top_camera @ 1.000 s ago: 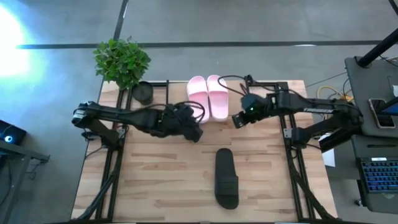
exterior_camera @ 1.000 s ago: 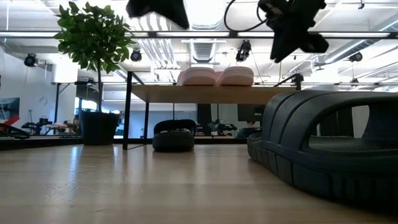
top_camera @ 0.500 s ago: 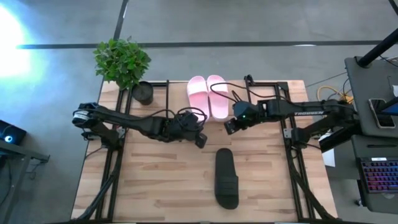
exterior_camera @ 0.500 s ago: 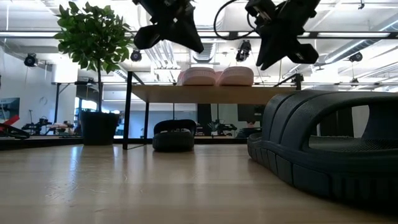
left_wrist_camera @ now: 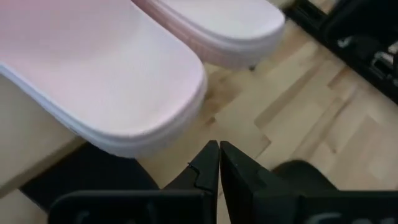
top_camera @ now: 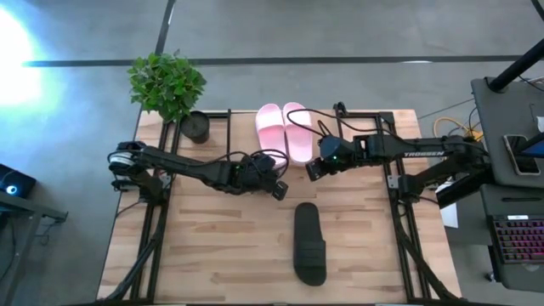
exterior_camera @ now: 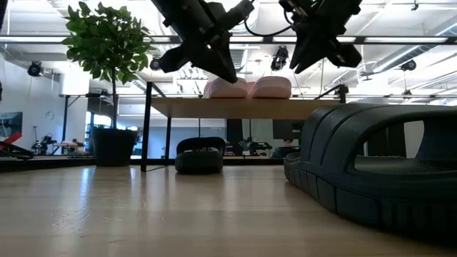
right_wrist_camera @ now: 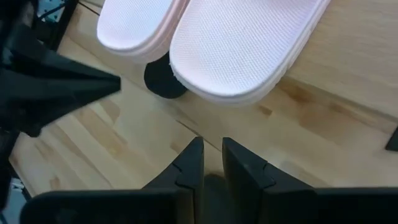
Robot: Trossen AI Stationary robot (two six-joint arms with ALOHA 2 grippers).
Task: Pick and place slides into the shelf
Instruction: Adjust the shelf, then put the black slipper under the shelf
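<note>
While both pink slides (top_camera: 284, 130) sit atop the shelf (exterior_camera: 235, 108), we see one black slide (top_camera: 309, 242) on the table (top_camera: 212, 246) and another (exterior_camera: 199, 155) under the shelf. L gripper (top_camera: 278, 188) and R gripper (top_camera: 312, 169) hover empty nearby, fingers nearly closed.

Slide pair (top_camera: 285, 130) on shelf (exterior_camera: 243, 108); one slide (exterior_camera: 199, 155) beneath.
</note>
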